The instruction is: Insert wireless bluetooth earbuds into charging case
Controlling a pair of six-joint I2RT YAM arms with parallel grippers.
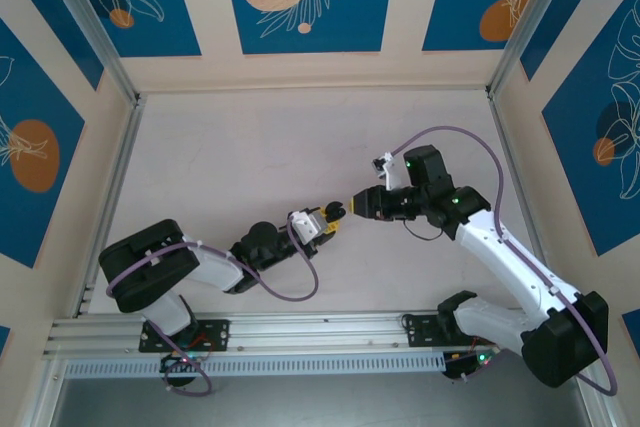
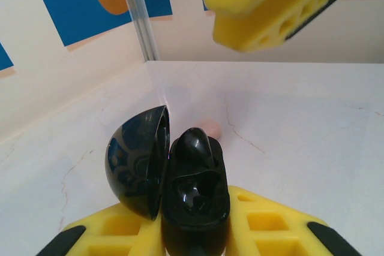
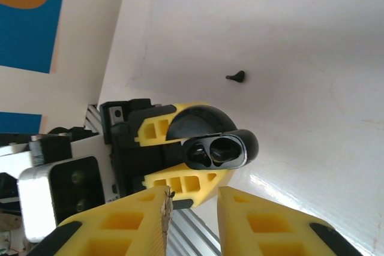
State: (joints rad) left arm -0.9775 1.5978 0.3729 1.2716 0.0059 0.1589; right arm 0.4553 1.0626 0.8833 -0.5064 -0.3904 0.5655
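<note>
The left hand (image 1: 328, 223) grips the open charging case (image 2: 195, 190) by its base, wells facing the right hand (image 3: 193, 193), which hovers just in front, fingers narrow with nothing visible between them. A black earbud (image 3: 237, 76) lies on the desk (image 3: 300, 58) beyond the case (the far well may already hold one; hard to tell). Hold the case steady, pinch a loose bud by its stem, and lower it stem-first, squared to the empty well

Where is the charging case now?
The black charging case is clamped in the left gripper near the middle of the table in the top view, with the right gripper just to its right.
</note>
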